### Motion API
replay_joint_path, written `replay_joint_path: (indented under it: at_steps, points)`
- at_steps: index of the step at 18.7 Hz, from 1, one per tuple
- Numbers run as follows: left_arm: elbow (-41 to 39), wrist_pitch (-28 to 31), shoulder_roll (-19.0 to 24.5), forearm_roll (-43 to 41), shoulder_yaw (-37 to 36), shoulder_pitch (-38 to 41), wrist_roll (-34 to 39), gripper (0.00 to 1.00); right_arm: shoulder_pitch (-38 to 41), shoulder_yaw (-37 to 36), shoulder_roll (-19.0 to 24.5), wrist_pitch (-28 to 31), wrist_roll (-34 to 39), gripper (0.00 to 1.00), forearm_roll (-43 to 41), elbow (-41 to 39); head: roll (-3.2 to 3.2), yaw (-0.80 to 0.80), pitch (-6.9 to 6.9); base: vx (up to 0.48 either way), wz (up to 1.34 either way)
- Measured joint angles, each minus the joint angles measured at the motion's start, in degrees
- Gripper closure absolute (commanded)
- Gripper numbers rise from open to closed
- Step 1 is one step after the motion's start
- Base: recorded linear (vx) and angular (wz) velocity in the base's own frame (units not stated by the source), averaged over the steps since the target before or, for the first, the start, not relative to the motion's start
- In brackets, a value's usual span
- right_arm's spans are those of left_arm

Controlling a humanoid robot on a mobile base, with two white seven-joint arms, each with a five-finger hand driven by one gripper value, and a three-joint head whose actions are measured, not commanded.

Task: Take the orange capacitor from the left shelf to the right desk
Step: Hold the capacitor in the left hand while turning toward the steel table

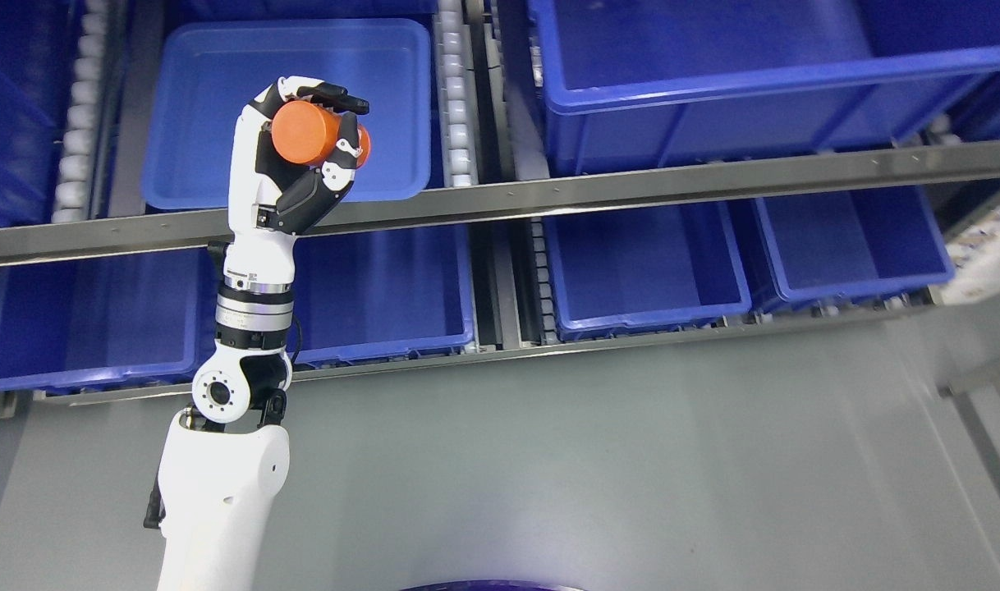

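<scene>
Head view is showing one left hand clamping its fingers round one orange capacitor (lying sideways) at upper left of frame, over one shallow blue tray.

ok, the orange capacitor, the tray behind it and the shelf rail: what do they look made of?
Orange capacitor: smooth matte casing, probably plastic or a sleeve; no glare. It sits in the left hand.
Blue tray: moulded plastic, semi-gloss, with rounded corners and a soft sheen.
Shelf rail: brushed metal, likely steel or aluminium; grey with streaky reflections.
</scene>
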Motion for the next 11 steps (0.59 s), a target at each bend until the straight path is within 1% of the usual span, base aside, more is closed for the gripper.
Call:
replay_joint_path:
  at_steps: [3, 6, 9, 11]
  points:
    - [-0.19, -0.01, 0.00, -0.01, 0.21, 1.14, -0.15, 0.96, 0.00, 0.00, 0.00, 0.00, -0.01, 0.00, 0.00, 0.00, 0.00, 0.00, 0.00, -0.089, -0.42]
    - [-0.39, -5.15, 0.00, -0.02, 0.75, 1.87, -0.18, 0.96, 0.00, 0.00, 0.00, 0.00, -0.02, 0.00, 0.00, 0.00, 0.00, 0.00, 0.00, -0.057, -0.47]
    - [-0.63, -13.05, 0.00, -0.01, 1.27, 1.19, -0.18, 0.97, 0.00, 0.00, 0.00, 0.00, -0.02, 0.00, 0.00, 0.00, 0.00, 0.00, 0.00, -0.030, -0.44]
    - [-0.75, -14.65, 0.00, -0.01, 1.49, 0.55, -0.08, 0.96, 0.00, 0.00, 0.00, 0.00, -0.02, 0.00, 0.00, 0.00, 0.00, 0.00, 0.00, -0.021, -0.46]
